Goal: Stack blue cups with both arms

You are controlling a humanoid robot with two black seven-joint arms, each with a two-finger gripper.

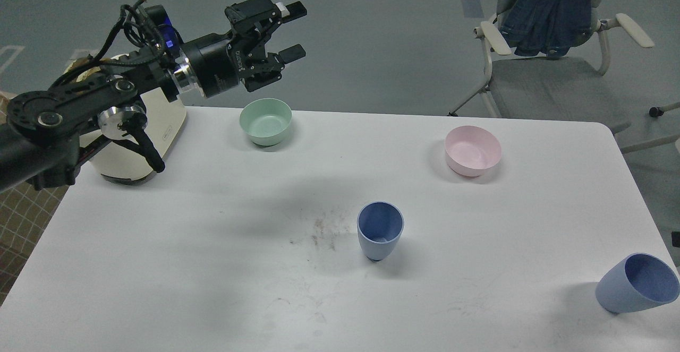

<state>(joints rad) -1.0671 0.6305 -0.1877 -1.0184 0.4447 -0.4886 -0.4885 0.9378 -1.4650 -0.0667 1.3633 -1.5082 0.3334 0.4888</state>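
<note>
One blue cup (380,230) stands upright near the middle of the white table (212,246). A second blue cup (637,283) stands at the table's right front edge, its mouth tilted toward me. My left gripper (292,31) is open and empty, held high above the table's far edge, above the mint-green bowl (265,122), far from both cups. My right arm and gripper are out of view.
A pink bowl (473,150) sits at the back right. A cream toaster (143,139) stands at the back left, partly behind my left arm. A grey chair (552,81) with a blue jacket stands beyond the table's far right corner.
</note>
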